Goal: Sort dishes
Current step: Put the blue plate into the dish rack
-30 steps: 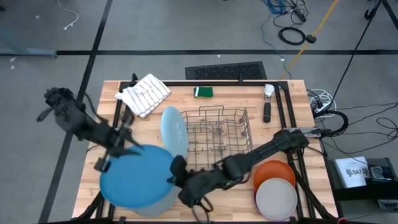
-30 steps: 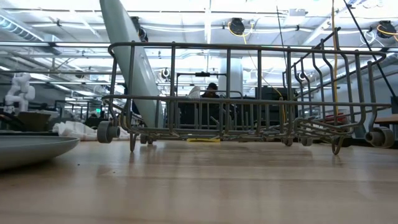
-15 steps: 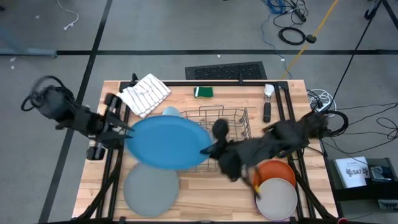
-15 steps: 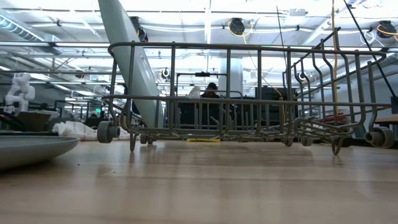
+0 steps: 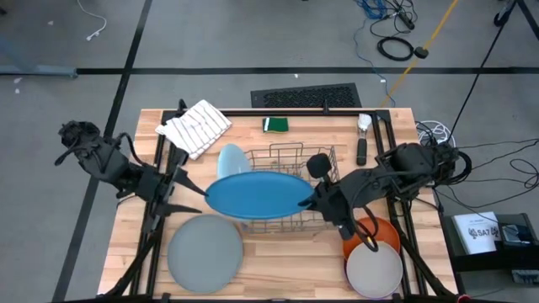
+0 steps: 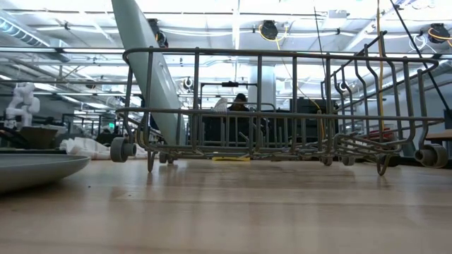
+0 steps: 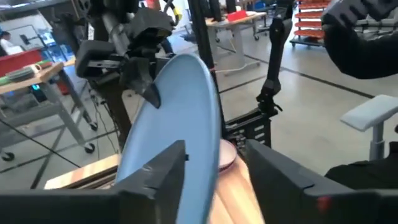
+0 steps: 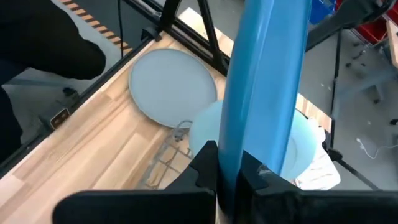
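The step in hand looks like racking the darker blue plate (image 5: 255, 195), which hangs in the air over the near side of the wire rack (image 5: 296, 187), tipping toward upright. On the left, the left gripper (image 5: 181, 200) sits at the plate's left rim with its fingers spread to either side of the edge, apparently released rather than pinching. Below it the grey plate (image 5: 205, 254) lies flat on the table (image 5: 286, 252), and the light blue plate (image 5: 232, 162) already stands in the rack's left end. On the right, the right gripper (image 5: 322, 199) is clenched on the blue plate's opposite rim, its arm reaching in high above the table. Further right, the orange plate (image 5: 381, 231) lies partly under the off-white plate (image 5: 375, 268). The next move probably calls for closing the left gripper on the plate's left rim to take it as the right lets go.
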You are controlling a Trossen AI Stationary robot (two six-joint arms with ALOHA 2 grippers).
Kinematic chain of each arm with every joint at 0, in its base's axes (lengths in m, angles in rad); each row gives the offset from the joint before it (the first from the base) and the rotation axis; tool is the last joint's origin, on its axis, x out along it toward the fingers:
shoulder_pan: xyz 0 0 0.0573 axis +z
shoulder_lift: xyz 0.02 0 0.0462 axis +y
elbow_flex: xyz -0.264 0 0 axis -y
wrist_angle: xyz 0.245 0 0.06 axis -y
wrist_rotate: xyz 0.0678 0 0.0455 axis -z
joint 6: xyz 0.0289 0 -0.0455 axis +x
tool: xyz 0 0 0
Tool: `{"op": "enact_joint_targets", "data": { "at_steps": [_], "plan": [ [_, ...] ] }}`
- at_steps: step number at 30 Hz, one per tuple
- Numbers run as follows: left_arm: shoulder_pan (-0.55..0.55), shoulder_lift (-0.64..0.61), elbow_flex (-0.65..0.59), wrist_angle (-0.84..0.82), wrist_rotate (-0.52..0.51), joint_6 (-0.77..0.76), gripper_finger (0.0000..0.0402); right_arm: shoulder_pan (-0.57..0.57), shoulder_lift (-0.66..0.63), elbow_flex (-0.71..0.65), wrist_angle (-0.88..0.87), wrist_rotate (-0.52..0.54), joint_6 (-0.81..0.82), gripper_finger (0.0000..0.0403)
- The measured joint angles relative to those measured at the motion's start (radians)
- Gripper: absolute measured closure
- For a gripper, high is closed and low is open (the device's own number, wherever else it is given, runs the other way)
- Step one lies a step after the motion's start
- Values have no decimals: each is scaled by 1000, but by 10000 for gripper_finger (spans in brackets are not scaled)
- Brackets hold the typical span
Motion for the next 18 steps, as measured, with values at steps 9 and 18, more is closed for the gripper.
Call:
{"op": "enact_joint_targets", "data": {
  "at_steps": [9,18],
  "plan": [
    [52,56,0,-4,48,-58,197,0,0,0,16,-10,-18,398],
    [94,117,0,-8,55,-48,217,2,0,0,18,-10,-22,398]
  ]
}}
